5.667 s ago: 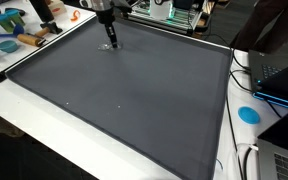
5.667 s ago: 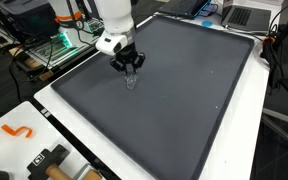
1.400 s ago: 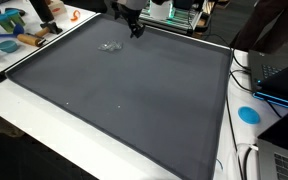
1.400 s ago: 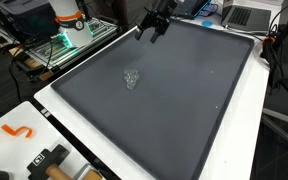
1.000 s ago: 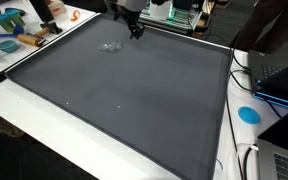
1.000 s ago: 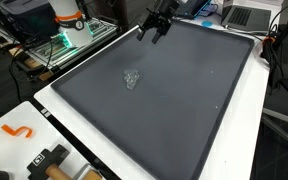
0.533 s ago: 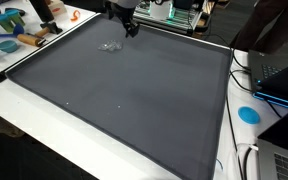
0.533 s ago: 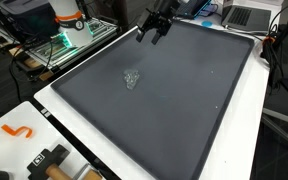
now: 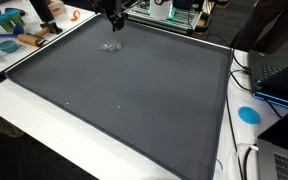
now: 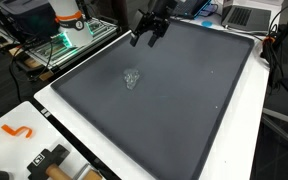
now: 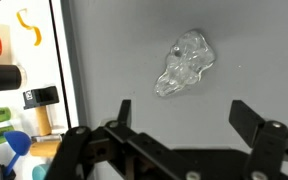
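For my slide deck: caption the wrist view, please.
Open gripper above a clear crumpled piece on the grey mat.

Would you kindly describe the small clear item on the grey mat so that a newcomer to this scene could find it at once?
Start with the large dark grey mat covering most of the white table. Near the open pincer, close to one mat edge, lies a small crumpled clear plastic piece. Unlike the coloured tools off the mat, it is see-through and glints.
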Controlling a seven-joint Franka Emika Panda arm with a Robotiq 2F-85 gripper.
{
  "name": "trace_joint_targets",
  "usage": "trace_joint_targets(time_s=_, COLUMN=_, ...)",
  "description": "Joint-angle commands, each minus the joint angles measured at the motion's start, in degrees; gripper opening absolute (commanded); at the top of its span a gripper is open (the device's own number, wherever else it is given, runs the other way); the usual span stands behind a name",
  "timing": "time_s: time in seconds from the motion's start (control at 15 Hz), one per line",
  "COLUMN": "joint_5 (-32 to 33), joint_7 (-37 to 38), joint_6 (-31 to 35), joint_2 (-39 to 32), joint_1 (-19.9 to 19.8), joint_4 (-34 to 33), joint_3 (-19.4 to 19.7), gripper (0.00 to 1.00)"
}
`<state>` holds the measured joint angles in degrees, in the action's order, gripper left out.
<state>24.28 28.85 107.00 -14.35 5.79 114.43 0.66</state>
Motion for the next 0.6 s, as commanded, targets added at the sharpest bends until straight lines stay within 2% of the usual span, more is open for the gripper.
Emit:
trace_joint_targets(time_s=0.0, joint_5=-4.51, joint_7=-6.45, joint_6=3.85, joint_2=3.24, joint_1=-3.11, joint_4=2.37, joint_3=0.81, gripper=1.00)
trace_joint_targets(time_s=0.53, joint_5=-19.66, joint_7=-20.62, joint_6=9.08, joint_2=8.44, joint_1=-10.05, joint_4=6.88, joint_3=3.40, gripper=1.00)
